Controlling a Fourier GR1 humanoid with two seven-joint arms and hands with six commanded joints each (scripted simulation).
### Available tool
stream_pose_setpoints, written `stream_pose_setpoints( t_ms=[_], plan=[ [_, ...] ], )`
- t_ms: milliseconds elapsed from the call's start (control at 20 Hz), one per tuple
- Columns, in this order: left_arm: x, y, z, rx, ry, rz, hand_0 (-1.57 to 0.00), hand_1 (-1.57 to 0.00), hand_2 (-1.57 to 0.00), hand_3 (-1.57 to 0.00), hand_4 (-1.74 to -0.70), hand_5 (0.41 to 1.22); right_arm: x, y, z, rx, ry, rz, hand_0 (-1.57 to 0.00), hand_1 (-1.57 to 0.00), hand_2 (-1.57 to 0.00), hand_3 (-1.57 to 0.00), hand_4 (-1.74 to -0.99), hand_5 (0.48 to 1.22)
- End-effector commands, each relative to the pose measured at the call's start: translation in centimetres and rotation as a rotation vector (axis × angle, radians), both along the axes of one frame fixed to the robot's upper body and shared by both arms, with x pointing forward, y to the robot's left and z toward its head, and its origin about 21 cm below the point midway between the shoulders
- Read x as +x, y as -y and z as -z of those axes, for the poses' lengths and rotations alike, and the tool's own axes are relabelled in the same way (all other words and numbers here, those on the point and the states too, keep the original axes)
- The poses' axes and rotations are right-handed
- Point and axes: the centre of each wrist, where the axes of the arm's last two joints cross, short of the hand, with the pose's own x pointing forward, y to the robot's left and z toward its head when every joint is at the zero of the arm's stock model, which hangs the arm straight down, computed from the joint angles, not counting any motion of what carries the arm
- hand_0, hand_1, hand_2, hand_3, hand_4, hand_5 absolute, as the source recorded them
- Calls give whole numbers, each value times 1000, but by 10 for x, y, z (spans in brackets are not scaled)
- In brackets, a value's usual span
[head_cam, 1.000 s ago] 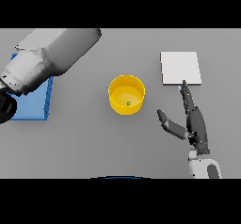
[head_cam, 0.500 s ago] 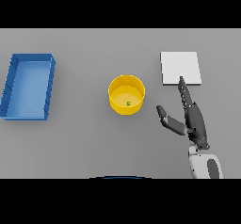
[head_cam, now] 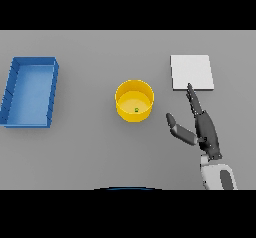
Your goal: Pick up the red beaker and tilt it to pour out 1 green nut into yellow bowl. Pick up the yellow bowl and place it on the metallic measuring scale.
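Single head view, looking steeply down on grey table (head_cam: 90, 157) from near.

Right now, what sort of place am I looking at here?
Probably a bare test bench for handling practice, not a home or kitchen: a plain grey table holding only a yellow bowl with a green nut inside, a blue tray and a flat metallic scale.

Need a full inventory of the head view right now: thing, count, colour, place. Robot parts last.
tray: 1, blue, left side of table
bowl: 1, yellow, centre of table
nut: 1, green, inside the bowl
scale: 1, pale grey square, upper right, right of the bowl
table: 1, grey, under everything
right hand: 1, dark, lower right, fingers straight, tip at the scale's near edge, holding nothing
left hand: not in view
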Motion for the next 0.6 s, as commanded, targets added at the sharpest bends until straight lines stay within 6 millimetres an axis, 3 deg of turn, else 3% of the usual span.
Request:
stream_pose_setpoints(
  t_ms=[0,300,400,550],
  plan=[
    [-6,-3,14,-32,7,-12,-1571,-1571,-1571,-1568,-1741,1221,0,2,1,5,-5,-4,1,1,1,1,-1129,659],
    [-55,-7,91,-173,-9,-75,-1571,-1571,-1571,-1570,-1741,1221,4,0,-2,-18,6,3,1,1,1,1,-1166,676],
    [-68,-6,101,-195,-16,-96,-1571,-1571,-1571,-1571,-1741,1151,3,1,2,-10,-4,5,1,1,1,1,-1174,676],
    [-81,1,113,-225,-35,-121,-1571,-1571,-1571,-1571,-1741,984,3,-1,2,-13,-2,6,1,1,1,1,-1161,671]
  ],
)
